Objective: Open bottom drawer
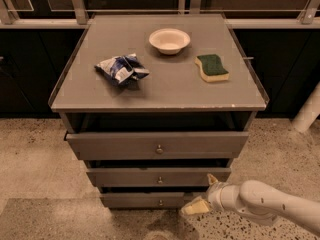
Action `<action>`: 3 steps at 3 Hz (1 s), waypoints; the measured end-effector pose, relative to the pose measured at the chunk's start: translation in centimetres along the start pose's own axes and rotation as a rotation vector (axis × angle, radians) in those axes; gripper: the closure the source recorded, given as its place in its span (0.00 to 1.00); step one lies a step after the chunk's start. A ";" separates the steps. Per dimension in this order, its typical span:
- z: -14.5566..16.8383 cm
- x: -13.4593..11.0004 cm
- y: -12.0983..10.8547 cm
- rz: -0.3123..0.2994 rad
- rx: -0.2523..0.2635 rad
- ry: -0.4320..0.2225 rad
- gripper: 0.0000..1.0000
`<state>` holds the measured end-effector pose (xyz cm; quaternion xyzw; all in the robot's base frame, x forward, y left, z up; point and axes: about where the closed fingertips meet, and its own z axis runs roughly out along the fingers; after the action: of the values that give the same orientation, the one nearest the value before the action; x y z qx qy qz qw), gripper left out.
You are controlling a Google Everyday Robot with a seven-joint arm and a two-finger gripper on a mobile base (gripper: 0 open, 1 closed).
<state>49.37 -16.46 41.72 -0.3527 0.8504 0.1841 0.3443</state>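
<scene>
Hand [199, 195] of the white arm sits low by the right end of the narrow grey wooden bottom drawer [132, 200], fingers apart; I see its tiny round brass knob [160, 202] just left of the hand, untouched; a white round bowl [169, 40], green-topped sponge [212, 66] and crumpled blue-and-white bag [121, 69] lie on the grey tabletop [165, 91].
</scene>
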 end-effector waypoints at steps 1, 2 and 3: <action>0.9 1.5 0.7 0.049 -0.014 -0.041 0.00; 5.3 6.7 3.2 0.152 -0.056 -0.044 0.00; 10.1 10.9 3.7 0.187 -0.018 -0.081 0.00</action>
<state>45.68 -13.47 27.14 -0.2672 0.8633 0.2372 0.3564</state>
